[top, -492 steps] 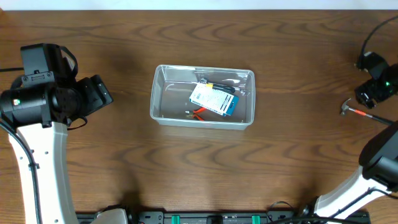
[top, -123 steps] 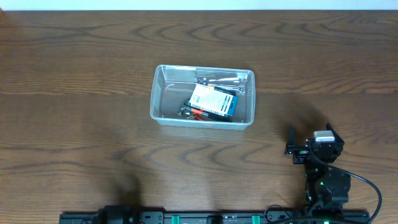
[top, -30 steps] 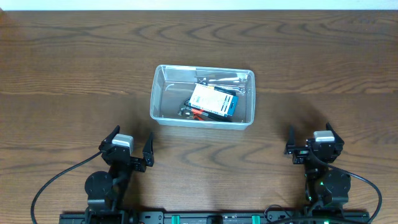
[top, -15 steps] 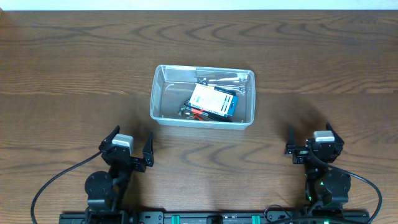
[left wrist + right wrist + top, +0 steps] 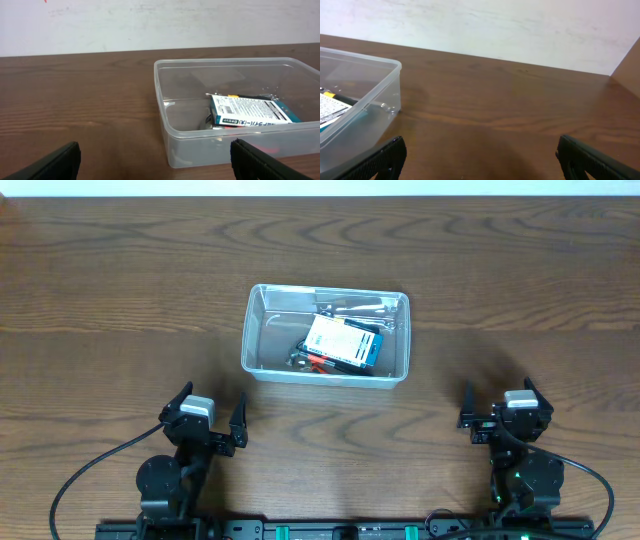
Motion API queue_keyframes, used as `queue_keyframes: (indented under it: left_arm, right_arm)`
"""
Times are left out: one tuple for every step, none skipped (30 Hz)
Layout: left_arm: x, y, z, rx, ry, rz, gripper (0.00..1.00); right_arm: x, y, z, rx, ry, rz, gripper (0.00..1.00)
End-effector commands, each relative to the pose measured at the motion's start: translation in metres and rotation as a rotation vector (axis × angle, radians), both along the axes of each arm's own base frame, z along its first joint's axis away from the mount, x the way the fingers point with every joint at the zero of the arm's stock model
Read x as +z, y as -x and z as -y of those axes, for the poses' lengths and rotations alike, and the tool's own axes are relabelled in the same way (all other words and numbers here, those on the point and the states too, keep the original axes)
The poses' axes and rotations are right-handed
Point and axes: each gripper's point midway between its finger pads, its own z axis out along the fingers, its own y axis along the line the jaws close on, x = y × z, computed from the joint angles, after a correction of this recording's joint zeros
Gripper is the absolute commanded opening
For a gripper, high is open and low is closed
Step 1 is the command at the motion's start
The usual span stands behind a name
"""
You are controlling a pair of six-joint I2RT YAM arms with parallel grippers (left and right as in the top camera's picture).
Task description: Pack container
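Note:
The clear plastic container (image 5: 254,330) stands at the table's middle. Inside it lie a blue-and-white cardboard box (image 5: 342,343) and small hand tools with red and black parts (image 5: 308,359). The container also shows in the left wrist view (image 5: 200,150) and at the left edge of the right wrist view (image 5: 380,85). My left gripper (image 5: 205,425) sits at the front left, open and empty, fingers wide (image 5: 157,162). My right gripper (image 5: 500,410) sits at the front right, open and empty (image 5: 480,160). Both are well short of the container.
Brown wooden table (image 5: 120,280) all around. A white wall (image 5: 150,20) runs behind the far edge. The arm bases and cables sit along the front edge (image 5: 330,530).
Over the last second nothing has moved. Earlier, the left arm was out of view; both arms now rest folded at the front edge.

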Motion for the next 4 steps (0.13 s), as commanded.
queue_keyframes:
  left_arm:
    - [-0.0126,0.0009,0.0048,-0.03,-0.009,-0.023,0.88]
    - [-0.0126,0.0009,0.0048,-0.03,-0.009,-0.023,0.88]
    - [-0.0126,0.0009,0.0048,-0.03,-0.009,-0.023,0.88]
    - [-0.0126,0.0009,0.0048,-0.03,-0.009,-0.023,0.88]
  right_arm:
    - [-0.001,0.0003,0.0016,-0.007,-0.015,0.0,0.99]
    - [-0.001,0.0003,0.0016,-0.007,-0.015,0.0,0.99]
    - [-0.001,0.0003,0.0016,-0.007,-0.015,0.0,0.99]
    - [-0.0009,0.0003,0.0015,-0.006,-0.015,0.0,0.99]
